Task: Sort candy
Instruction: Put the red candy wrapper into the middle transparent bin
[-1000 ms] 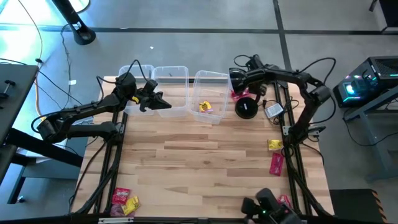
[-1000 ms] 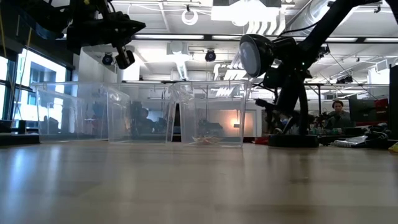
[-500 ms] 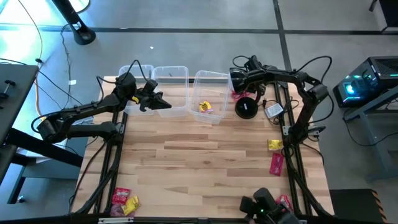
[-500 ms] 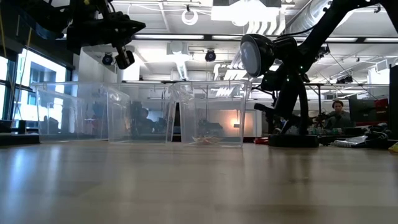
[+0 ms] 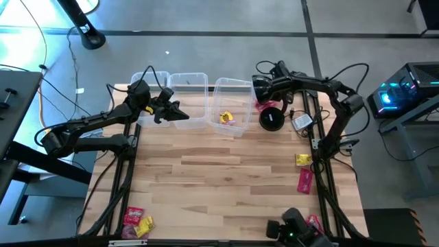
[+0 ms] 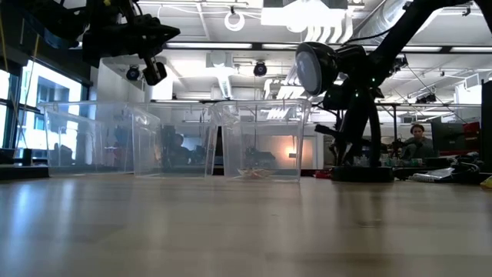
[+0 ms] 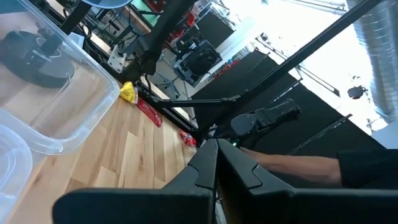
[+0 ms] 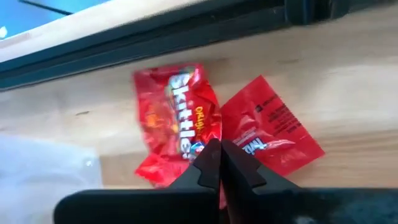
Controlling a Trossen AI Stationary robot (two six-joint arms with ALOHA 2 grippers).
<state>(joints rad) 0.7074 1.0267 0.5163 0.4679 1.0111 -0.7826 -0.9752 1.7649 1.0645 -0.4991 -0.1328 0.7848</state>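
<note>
Two red candy packets lie flat on the table by its far edge: a Skittles packet (image 8: pixel 174 121) and, beside it, a second red packet (image 8: pixel 273 134). My right gripper (image 8: pixel 214 154) points steeply down at them, shut where the two meet; from above it (image 5: pixel 259 103) sits behind the lamp. A yellow candy (image 5: pixel 226 118) lies in the right clear tub (image 5: pixel 234 81). My left gripper (image 5: pixel 184 115) hangs shut and empty over the near wall of the middle tub (image 5: pixel 188 75). My right gripper comes at the Skittles packet from above, slanting steeply down. Its fingertips meet on the packet's edge (image 8: pixel 200 144) next to the second red packet; the fingers hide the pinch itself. The packet lies flat on the table.
A black desk lamp (image 5: pixel 271 120) stands just in front of my right gripper. A third clear tub (image 5: pixel 145 77) is at the far left. Loose candy lies at the right edge (image 5: pixel 302 159), (image 5: pixel 305 180), at the near left corner (image 5: pixel 135 215) and at the near right (image 5: pixel 314 221).
My right gripper has shut over the red packets, rolling slightly and staying in place. The packets lie where they were.
</note>
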